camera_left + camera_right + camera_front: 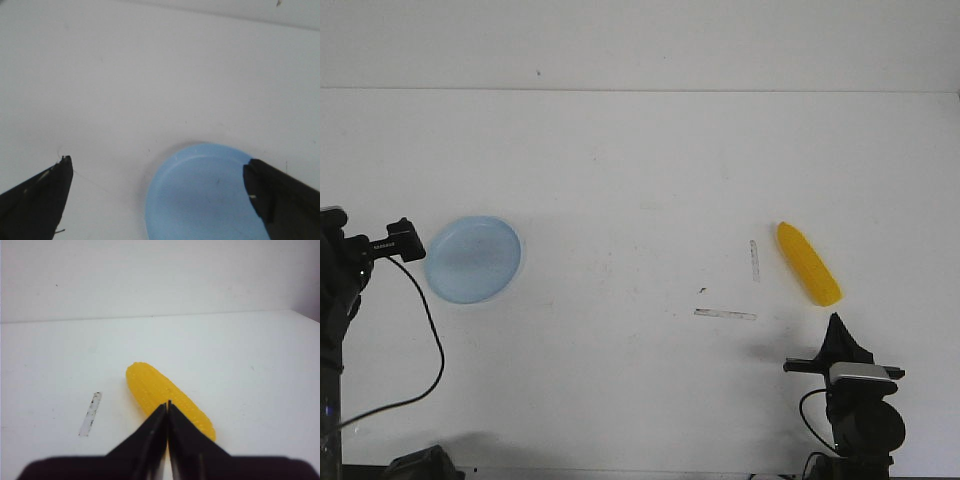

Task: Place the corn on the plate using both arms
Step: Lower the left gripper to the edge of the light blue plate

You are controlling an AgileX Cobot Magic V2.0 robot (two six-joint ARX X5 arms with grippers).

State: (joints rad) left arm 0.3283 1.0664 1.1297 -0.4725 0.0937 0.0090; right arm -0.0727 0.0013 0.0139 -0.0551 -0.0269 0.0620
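The yellow corn [808, 263] lies on the white table at the right, slanting toward the front right. It also shows in the right wrist view [167, 395]. My right gripper [837, 322] is shut and empty, just in front of the corn's near end; in its wrist view [168, 404] the tips meet over the cob. The pale blue plate [473, 259] sits at the left and is empty. In the left wrist view the plate [205, 200] lies between the wide-open fingers of my left gripper [157, 167]. The left gripper itself is hidden in the front view.
Two short strips of worn tape [725, 314] [754, 260] mark the table left of the corn; one shows in the right wrist view [90, 413]. The left arm's camera block [395, 243] and a black cable [425, 330] hang at the left edge beside the plate.
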